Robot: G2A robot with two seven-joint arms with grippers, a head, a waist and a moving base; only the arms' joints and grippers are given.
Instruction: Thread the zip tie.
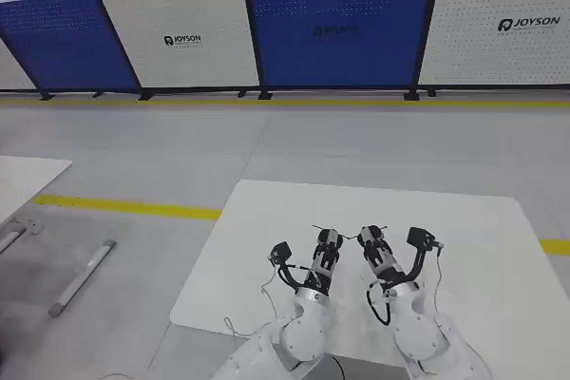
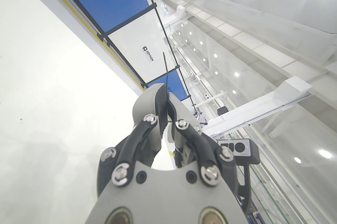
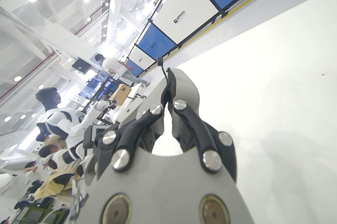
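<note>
One zip tie (image 2: 165,67), ends in left tool (image 2: 164,97) and right tool (image 3: 168,82).

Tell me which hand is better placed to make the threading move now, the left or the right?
Left, probably. The left hand is shut on the black plastic zip tie's thin pointed tail; the right hand grips the square head end and can hold still.

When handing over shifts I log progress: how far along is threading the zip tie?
Done: the thin black plastic zip tie is picked up. In hand: the left gripper pinches its pointed tail, the right gripper its head end, side by side over the white table. Left: the tail isn't through the head.
</note>
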